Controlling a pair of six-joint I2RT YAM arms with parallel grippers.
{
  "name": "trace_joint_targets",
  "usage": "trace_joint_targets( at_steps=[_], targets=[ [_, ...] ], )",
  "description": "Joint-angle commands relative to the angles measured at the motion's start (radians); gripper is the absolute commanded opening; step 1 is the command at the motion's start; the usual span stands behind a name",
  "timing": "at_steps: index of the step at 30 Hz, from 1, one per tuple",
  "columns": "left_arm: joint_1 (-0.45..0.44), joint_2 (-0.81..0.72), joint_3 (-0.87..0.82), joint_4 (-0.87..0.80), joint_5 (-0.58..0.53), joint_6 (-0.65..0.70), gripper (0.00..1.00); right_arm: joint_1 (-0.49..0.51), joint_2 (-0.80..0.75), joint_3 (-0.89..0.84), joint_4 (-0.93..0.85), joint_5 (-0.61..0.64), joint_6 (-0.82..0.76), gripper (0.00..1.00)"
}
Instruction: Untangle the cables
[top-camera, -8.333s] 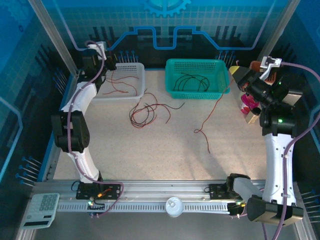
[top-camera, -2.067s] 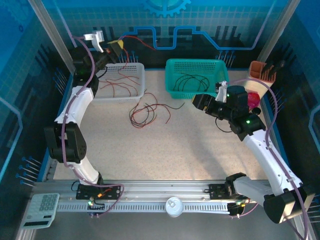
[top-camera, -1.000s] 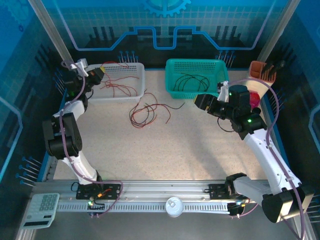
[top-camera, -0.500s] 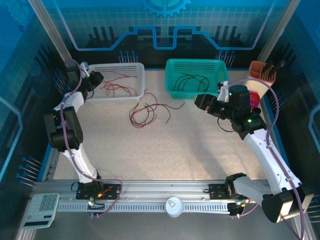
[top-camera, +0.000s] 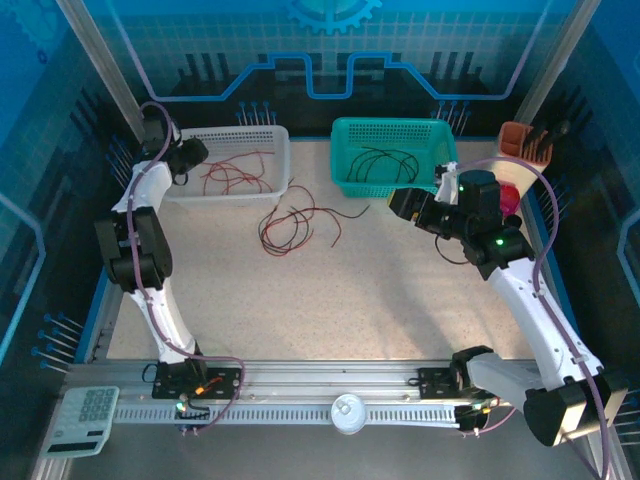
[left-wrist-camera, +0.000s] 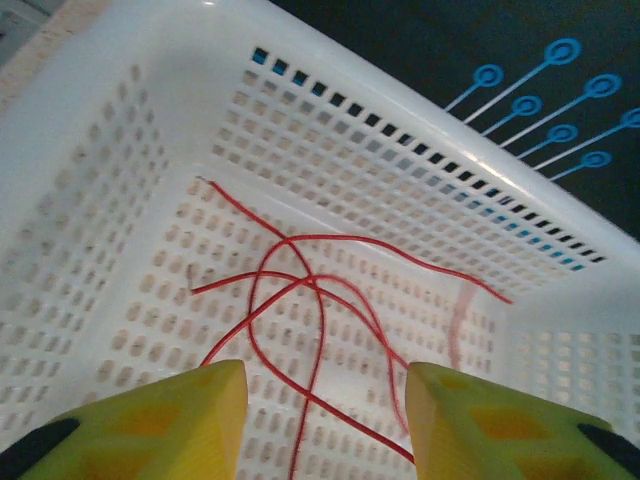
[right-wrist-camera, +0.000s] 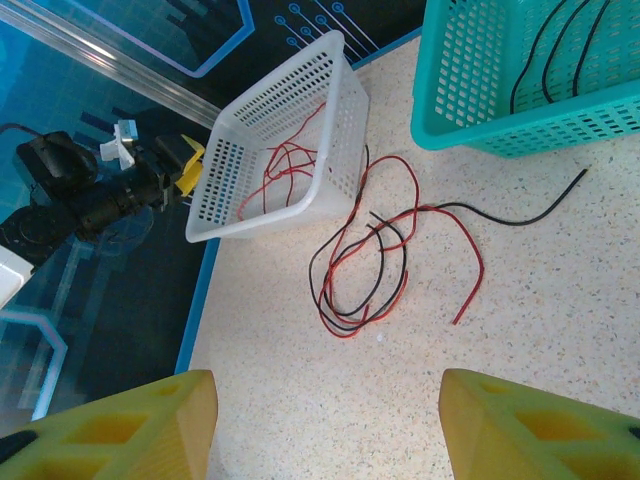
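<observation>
Red and black cables (top-camera: 292, 225) tangled on table (top-camera: 330, 310) between white basket (top-camera: 287, 160) (red strands (left-wrist-camera: 288, 242) inside) and teal basket (top-camera: 365, 188) (black strands (top-camera: 375, 155)); left gripper (left-wrist-camera: 322, 400) over white basket, right gripper (right-wrist-camera: 325, 420) to the right of tangle, both parted, empty.

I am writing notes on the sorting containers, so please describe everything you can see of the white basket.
The white basket is a rectangular, plastic-looking tub with perforated walls and floor and a smooth rim. It stands upright on the table at the far left. Several red cables lie crossed on its floor. The left gripper hangs open above its left end.
</observation>
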Motion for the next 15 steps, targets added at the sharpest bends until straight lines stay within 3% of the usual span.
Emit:
trace_joint_targets(
  at_steps=[1,9,15],
  targets=[
    [-0.009,0.015,0.043,-0.085,-0.067,0.030,0.50,-0.007,-0.020,0.031,-0.010,-0.005,-0.003,0.62],
    [-0.022,-0.048,0.036,-0.057,-0.006,0.045,0.53,-0.007,-0.011,0.027,-0.003,-0.012,-0.009,0.62],
    [-0.059,-0.198,-0.011,-0.042,0.037,0.040,0.59,-0.003,0.016,0.008,-0.015,-0.012,-0.048,0.62]
  ],
)
